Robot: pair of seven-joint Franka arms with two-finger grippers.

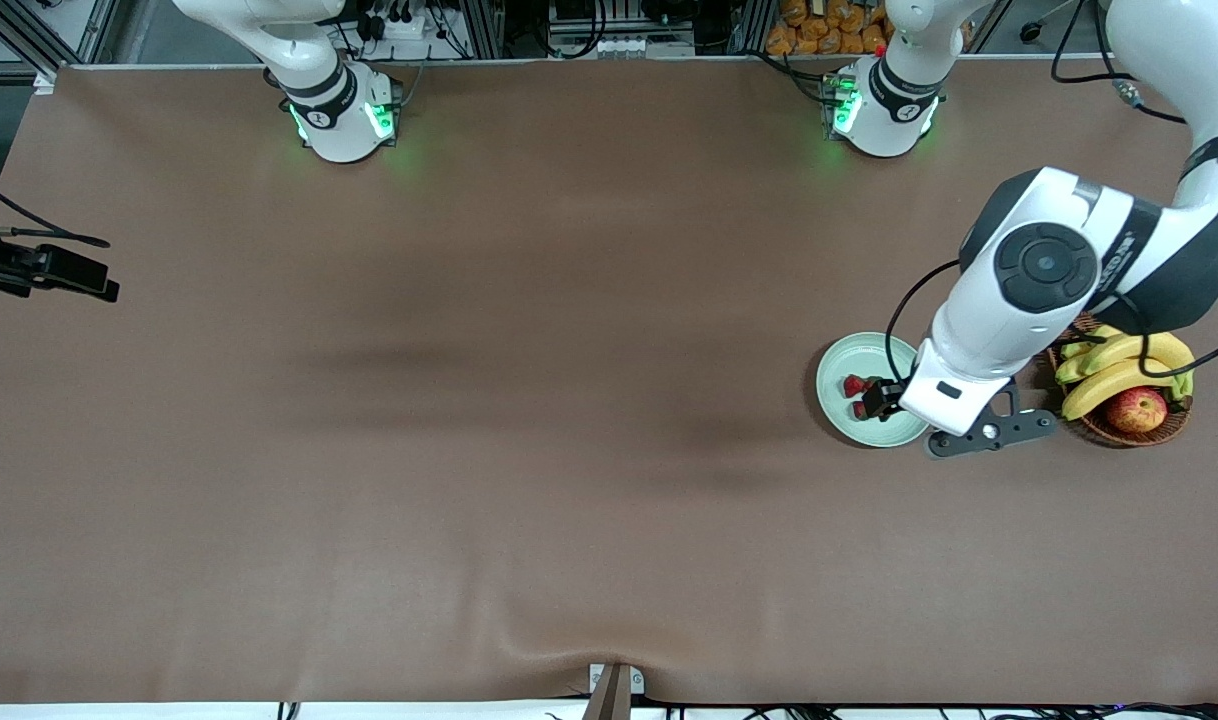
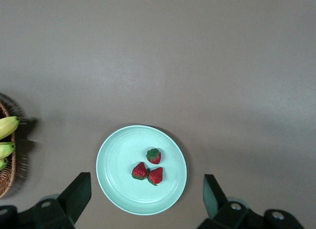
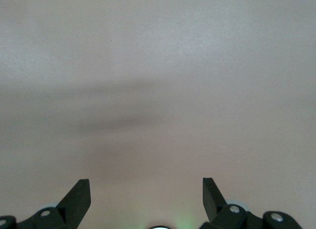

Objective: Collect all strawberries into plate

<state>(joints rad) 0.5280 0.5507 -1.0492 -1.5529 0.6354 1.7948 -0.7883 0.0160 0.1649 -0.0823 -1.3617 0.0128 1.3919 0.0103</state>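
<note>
Even overhead light, soft shadows

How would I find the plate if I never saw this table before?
Look toward the left arm's end of the table, where the wicker basket of bananas sits. Beside it, under the left pincer, lies the plate. It is round, pale mint green and shallow, holding three strawberries.

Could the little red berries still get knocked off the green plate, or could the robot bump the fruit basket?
Maybe. The three small red strawberries all lie in the round mint-green plate, with the open left gripper right above them; dipping could nudge them or tip the plate. The brown wicker basket of yellow bananas and a red-yellow apple sits under the left arm, so a low swing might hit it. The right gripper waits, open, over bare table.
</note>
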